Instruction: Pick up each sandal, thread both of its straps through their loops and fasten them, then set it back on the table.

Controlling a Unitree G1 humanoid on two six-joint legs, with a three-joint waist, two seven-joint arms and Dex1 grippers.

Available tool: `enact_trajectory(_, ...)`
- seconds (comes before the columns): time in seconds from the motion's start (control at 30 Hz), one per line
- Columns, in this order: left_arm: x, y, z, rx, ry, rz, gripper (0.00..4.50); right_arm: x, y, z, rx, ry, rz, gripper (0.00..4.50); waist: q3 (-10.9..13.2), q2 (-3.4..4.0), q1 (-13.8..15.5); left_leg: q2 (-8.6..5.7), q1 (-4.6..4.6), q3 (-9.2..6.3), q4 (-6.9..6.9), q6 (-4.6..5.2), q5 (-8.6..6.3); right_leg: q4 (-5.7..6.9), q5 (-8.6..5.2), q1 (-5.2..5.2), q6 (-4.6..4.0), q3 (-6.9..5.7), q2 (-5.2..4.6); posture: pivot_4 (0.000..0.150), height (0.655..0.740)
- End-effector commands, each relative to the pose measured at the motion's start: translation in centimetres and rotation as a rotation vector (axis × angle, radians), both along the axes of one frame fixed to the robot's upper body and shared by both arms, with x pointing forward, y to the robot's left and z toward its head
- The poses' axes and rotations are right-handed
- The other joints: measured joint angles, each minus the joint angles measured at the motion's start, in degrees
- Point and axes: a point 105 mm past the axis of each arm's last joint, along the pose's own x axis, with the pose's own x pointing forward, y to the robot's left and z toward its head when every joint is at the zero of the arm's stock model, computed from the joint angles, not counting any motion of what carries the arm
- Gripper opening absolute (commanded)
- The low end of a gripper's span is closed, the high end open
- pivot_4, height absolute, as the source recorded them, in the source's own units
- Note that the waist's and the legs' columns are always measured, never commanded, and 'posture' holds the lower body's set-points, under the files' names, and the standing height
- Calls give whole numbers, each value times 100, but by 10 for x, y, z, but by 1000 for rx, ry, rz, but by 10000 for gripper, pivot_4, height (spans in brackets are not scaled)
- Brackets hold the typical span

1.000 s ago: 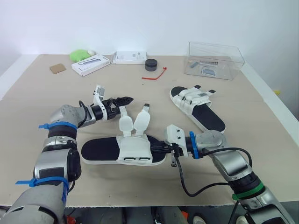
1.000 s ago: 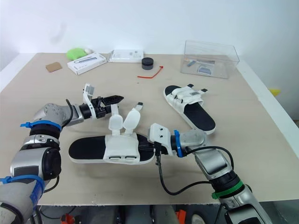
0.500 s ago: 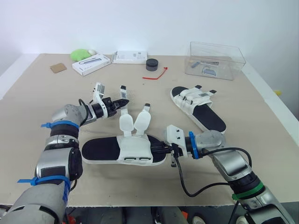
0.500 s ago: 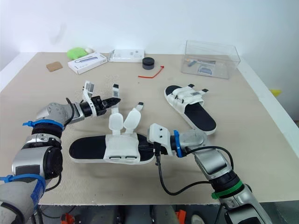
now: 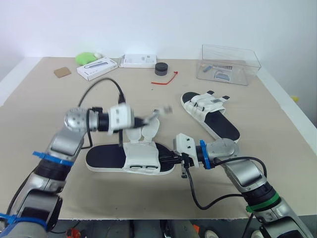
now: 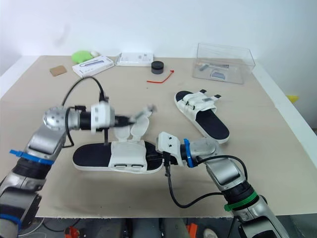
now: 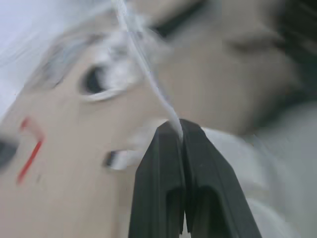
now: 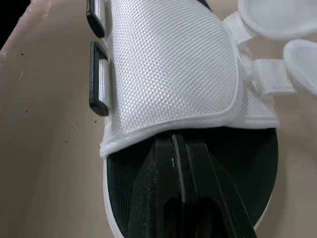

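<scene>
While the right end effector [image 5: 172, 158] is clamping shut on the near sandal [image 5: 106, 158] at lower centre, apparently steadying it, the left end effector [image 5: 147, 119] is pinching 1 strap [image 5: 163, 110] up, likely for threading. The 2nd sandal [image 5: 210, 115] is lying right of centre on the beige tabletop [image 5: 44, 104], a clear box [image 5: 229, 63] sitting upper right beneath a white wall [image 5: 148, 20].

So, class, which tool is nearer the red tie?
Left. The left tool grips a strap above the near sandal, closer to the red tie; the right tool is tucked under that sandal's upper, farther off.
</scene>
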Motion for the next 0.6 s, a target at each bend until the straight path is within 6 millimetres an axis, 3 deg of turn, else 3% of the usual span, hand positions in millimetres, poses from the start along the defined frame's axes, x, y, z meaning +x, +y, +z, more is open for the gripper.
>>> enact_trajectory(0.03,-20,-1,9,84,-267,-169,634,-2,1,9,9,-44,22,0,0,0,9,-1,-1,0,2,4,2,0,0,1,0,-3,4,1500,7400)
enact_trajectory(0.13,-31,5,5,127,-423,-271,634,-2,1,8,2,-44,30,0,0,0,6,-3,2,6,7,13,8,-1,5,5,9,-2,19,1500,7400)
enact_trajectory(0.33,-34,16,6,107,-538,-308,634,-2,1,8,-2,-41,39,0,0,0,2,0,1,12,12,17,9,-2,10,4,16,-4,24,1500,7400)
enact_trajectory(0.57,-38,27,2,104,-514,-288,634,-2,1,7,-11,-41,56,0,0,0,-17,1,1,12,12,18,9,-3,10,4,17,-6,25,1500,7400)
enact_trajectory(0.6,-38,27,4,96,-513,-282,2891,-1,1,7,-13,-42,58,0,0,0,-19,4,2,15,11,20,8,-2,10,3,17,-4,27,1500,7400)
